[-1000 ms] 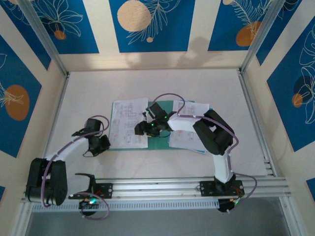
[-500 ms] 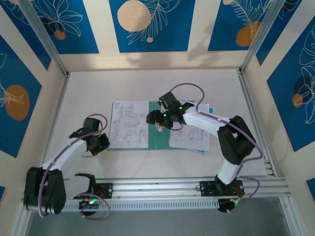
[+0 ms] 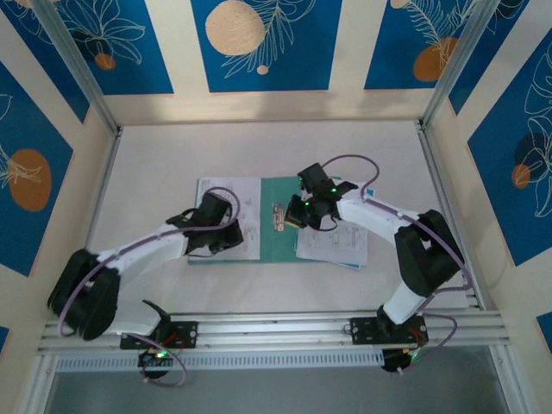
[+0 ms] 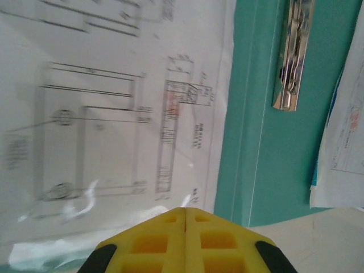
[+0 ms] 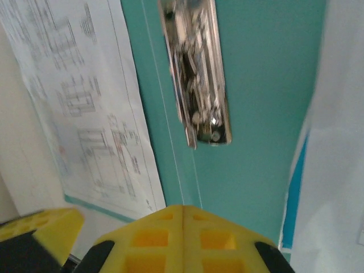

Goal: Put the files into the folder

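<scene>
Both grippers sat closed over the open folder, files on either leaf.

From above, the teal folder [image 3: 278,248] lay open mid-table [image 3: 172,155], a metal clip [image 3: 278,216] by its fold; the left sheet [image 3: 226,194] covered its left leaf under the left gripper [image 3: 222,237], and the right sheets [image 3: 335,246] lay beside the right gripper [image 3: 300,217]. At the left wrist, the yellow fingers [image 4: 153,242] met with no gap over the left sheet's corner. At the right wrist, the fingers [image 5: 216,242] were likewise pressed together over bare teal, just short of the clip.
</scene>
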Tool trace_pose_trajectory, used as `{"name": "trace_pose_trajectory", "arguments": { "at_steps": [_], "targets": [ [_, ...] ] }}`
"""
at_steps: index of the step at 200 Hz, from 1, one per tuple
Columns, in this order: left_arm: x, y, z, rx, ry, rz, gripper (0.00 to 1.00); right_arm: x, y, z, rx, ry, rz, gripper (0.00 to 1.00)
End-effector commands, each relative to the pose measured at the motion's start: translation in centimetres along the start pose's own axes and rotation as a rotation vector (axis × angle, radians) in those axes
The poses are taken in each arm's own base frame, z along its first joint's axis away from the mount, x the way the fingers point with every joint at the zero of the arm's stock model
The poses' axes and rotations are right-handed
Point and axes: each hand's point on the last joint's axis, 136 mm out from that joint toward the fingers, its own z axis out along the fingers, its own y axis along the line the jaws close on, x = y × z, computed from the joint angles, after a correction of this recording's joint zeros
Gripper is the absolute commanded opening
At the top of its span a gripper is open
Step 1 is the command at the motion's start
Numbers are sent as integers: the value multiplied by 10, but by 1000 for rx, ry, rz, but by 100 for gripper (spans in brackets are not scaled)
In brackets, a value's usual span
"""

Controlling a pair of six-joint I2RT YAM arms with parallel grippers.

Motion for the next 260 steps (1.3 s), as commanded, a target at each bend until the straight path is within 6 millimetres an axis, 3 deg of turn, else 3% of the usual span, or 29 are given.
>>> {"name": "trace_pose_trajectory", "arguments": {
  "at_steps": [1, 54, 77, 187, 228, 260],
  "targets": [
    [-7, -21, 19, 60, -15, -29, 0, 11, -8, 14, 107, 36, 73, 0],
    [25, 17, 47, -30, 30, -78, 0, 9, -1, 38, 213, 31, 160, 0],
    [37, 26, 53, -29, 31, -116, 0, 6, 3, 37, 252, -18, 169, 11],
    [45, 31, 52, -23, -10, -170, 0, -6, -12, 48, 329, -55, 178, 15],
    [45, 31, 53, -25, -4, -169, 0, -11, 1, 43, 133, -111, 95, 34],
    [45, 31, 54, -26, -4, -165, 0, -12, 8, 47, -34, -80, 45, 35]
  ]
}}
